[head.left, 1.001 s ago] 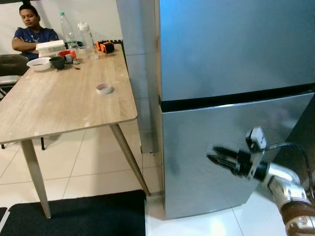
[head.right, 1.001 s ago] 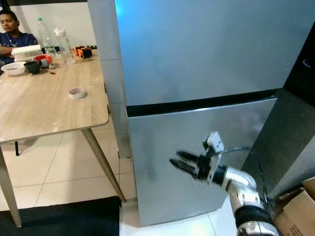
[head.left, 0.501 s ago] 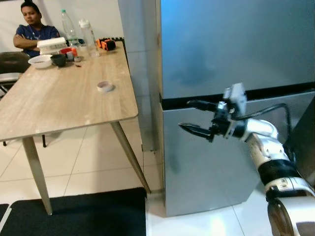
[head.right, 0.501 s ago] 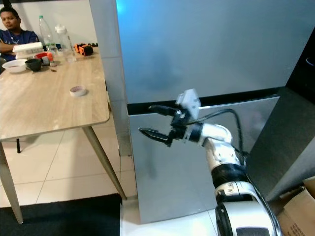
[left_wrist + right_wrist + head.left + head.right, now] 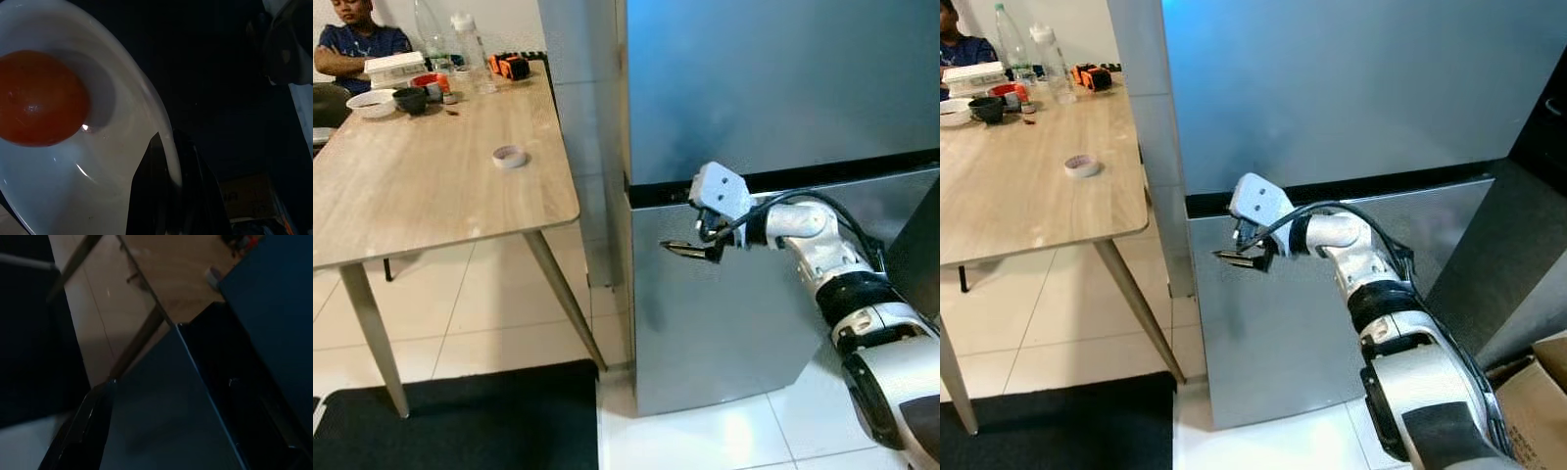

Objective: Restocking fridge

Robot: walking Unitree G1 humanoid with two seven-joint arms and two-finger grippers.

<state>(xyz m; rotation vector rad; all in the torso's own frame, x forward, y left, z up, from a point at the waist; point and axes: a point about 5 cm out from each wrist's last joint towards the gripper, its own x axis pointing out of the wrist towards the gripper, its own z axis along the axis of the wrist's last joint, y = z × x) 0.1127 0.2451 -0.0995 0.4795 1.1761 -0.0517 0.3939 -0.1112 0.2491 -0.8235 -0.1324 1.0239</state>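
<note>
The silver fridge has an upper door [image 5: 773,88] and a lower door [image 5: 724,333], both closed, with a black gap [image 5: 862,168] between them. My right gripper [image 5: 690,250] is held level at the lower door's top left corner, just under the gap, fingers pointing left and open. In the right wrist view one black finger [image 5: 80,431] lies beside the door's corner. In the left wrist view my left gripper [image 5: 171,196] is shut on the rim of a white bowl [image 5: 73,186]. The bowl holds a round orange-red fruit [image 5: 41,100].
A wooden table [image 5: 421,196] stands left of the fridge with a tape roll [image 5: 509,157], bottles [image 5: 465,39] and bowls; a person [image 5: 352,29] sits at its far end. A black mat [image 5: 460,421] lies on the tiled floor. A cardboard box [image 5: 1542,387] sits at the right.
My right arm rose from low before the lower door to its top left corner, and the wrist turned. The camera shifted slightly.
</note>
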